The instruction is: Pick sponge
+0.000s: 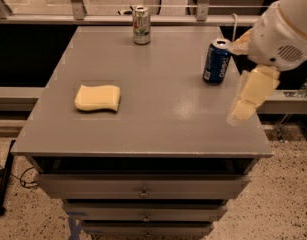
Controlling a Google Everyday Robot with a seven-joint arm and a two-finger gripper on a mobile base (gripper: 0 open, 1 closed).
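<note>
The sponge [97,98] is a pale yellow foam block with wavy sides, lying flat on the left part of the grey table top [153,79]. My gripper [245,101] hangs over the right part of the table, to the right of the blue can, far from the sponge. Its pale yellow blocky fingers point down and to the left, above the surface. Nothing is held in it.
A blue soda can [216,61] stands upright on the right, close to my gripper. A green and silver can [141,25] stands at the far edge. Drawers [143,189] sit under the table top. A rail runs behind the table.
</note>
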